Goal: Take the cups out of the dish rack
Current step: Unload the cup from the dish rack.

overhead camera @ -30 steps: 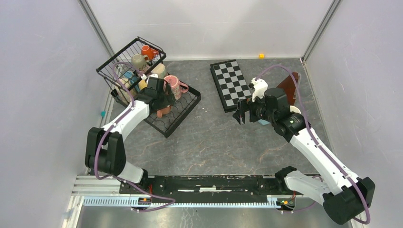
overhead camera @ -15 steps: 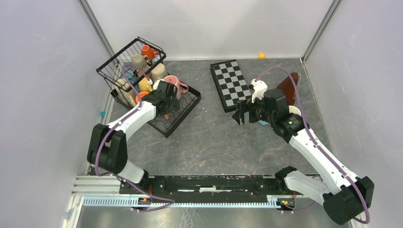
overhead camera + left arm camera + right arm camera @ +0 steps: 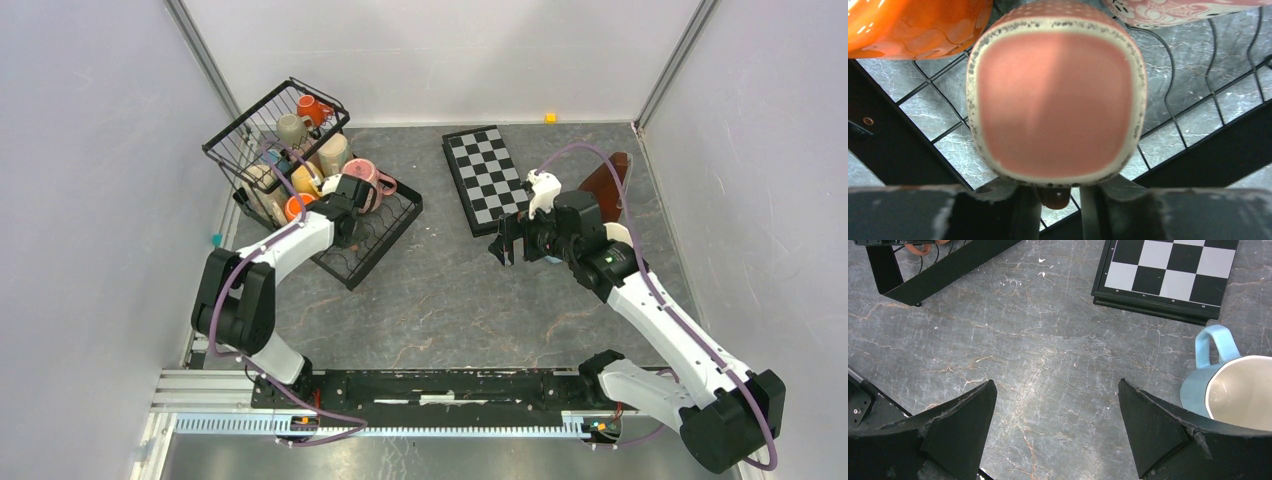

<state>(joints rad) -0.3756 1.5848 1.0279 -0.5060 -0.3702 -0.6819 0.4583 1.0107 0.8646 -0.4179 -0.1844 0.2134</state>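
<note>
Black fingers of the right gripper (image 3: pixel 1058 430) hang spread wide over the veined grey stone tabletop (image 3: pixel 1048 340), as they did a second ago. A light blue ceramic mug (image 3: pixel 1228 385) with a glossy cream inside stands on the stone just beside one finger, already out of the rack. Beyond that hand lies a black-and-white checkerboard (image 3: pixel 1173 270).

The change is on the other side. The left gripper (image 3: pixel 1060 192) has slid forward over the tray part of the black wire dish rack (image 3: pixel 385 245), and its fingers, wide a moment ago, have drawn close together. Between them sits a small brown handle stub (image 3: pixel 1054 199) of a salmon-pink ceramic cup (image 3: pixel 1055 100), whose rounded-square matte face has a speckled cream rim. Whether the pads are pinching that stub yet I cannot tell. By my reading this is the grasp that comes before a lift, so the cup is still inside the rack, on its thin wires.

Just past this hand, to one side, is a glossy orange dimpled mug (image 3: pixel 913 25). To the other side is a pink mug with pale scrollwork (image 3: pixel 1173 10). Farther off, the taller basket part (image 3: pixel 240 130) holds several more mugs.
</note>
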